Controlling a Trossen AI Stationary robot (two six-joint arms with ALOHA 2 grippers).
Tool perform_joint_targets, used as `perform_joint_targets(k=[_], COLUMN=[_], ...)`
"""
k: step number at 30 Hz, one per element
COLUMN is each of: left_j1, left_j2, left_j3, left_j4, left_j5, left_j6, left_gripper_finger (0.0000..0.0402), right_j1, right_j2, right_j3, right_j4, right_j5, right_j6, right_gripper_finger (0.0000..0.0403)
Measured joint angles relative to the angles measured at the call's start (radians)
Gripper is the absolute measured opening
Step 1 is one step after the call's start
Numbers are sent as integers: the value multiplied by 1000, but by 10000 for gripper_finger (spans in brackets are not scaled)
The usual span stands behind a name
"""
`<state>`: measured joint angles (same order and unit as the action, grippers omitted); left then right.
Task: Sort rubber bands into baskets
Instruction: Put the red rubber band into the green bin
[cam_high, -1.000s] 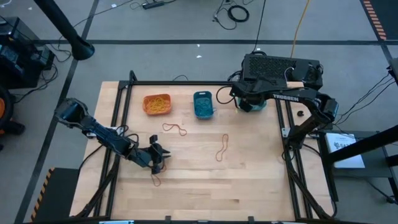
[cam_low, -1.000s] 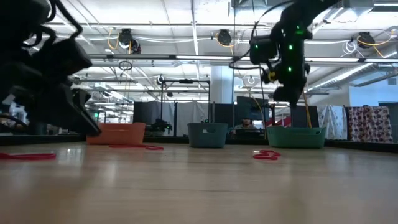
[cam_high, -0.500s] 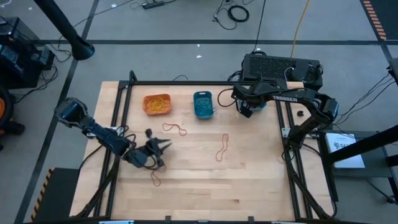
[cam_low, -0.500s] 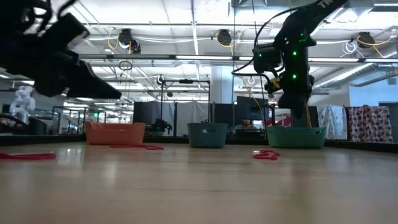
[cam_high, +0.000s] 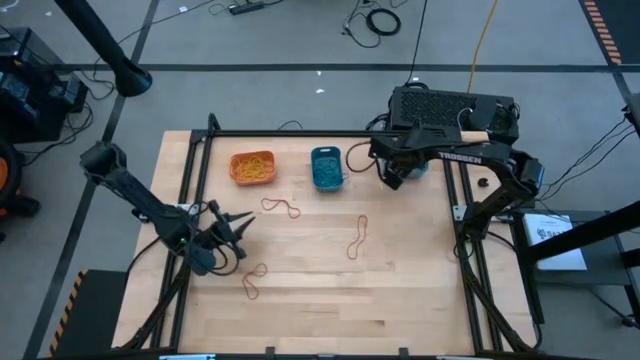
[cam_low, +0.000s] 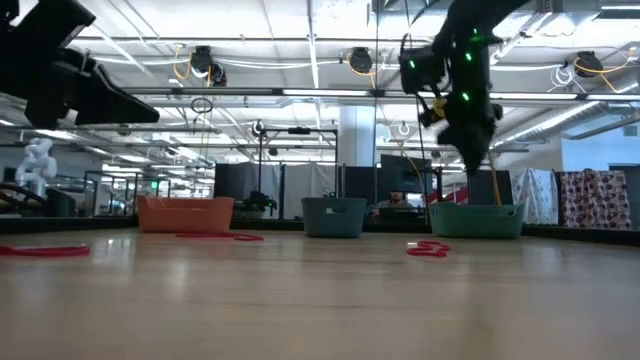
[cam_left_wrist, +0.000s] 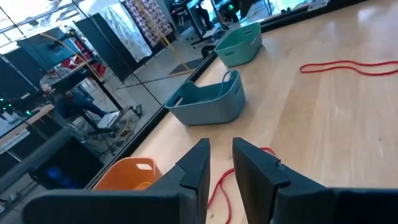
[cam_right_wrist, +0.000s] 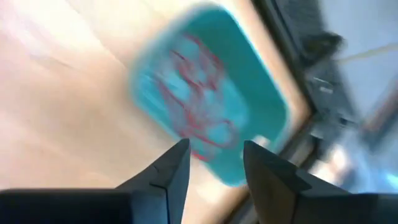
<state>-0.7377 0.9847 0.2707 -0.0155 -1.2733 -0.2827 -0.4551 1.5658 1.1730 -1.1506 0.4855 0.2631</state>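
Since a moment ago the left gripper (cam_high: 232, 228) has swung up off the worktop (cam_high: 400, 290), its jaws narrowly parted and empty, while the right gripper (cam_high: 392, 176) hangs open over the teal basket (cam_right_wrist: 211, 112); the limp, featherweight red rubber bands (cam_high: 356, 237) lying loose mid-worktop look best pinched across one strand.

Three baskets stand along the table's far edge, orange basket (cam_high: 252, 167) holding yellow bands, blue basket (cam_high: 326, 167) beside it, teal basket (cam_right_wrist: 211, 106) holding red bands, with red rubber bands (cam_high: 357, 238) loose on the tabletop.
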Motion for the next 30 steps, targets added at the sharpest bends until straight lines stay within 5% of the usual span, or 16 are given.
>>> perform_joint_targets(k=[4,10,18,26,30], left_j1=[-3,-3,-3,-3,-3], left_j2=[-45,-50,-50,-50,-50], left_j3=[0,0,0,0,0], left_j4=[-51,-82,-78,-84,-133], left_j5=[0,12,142,204,252], left_j6=[0,-1,-1,-17,-75], left_gripper_finger=[77,77,77,77,77], right_j1=[47,211,465,609,644], right_j2=[-1,2,136,446,632], right_j3=[83,92,93,94,203], right_j4=[89,525,1051,1647,1728], right_j5=[-225,-562,-424,-428,-428], right_j6=[29,-10,-144,-248,-261], right_gripper_finger=[146,146,145,145,145])
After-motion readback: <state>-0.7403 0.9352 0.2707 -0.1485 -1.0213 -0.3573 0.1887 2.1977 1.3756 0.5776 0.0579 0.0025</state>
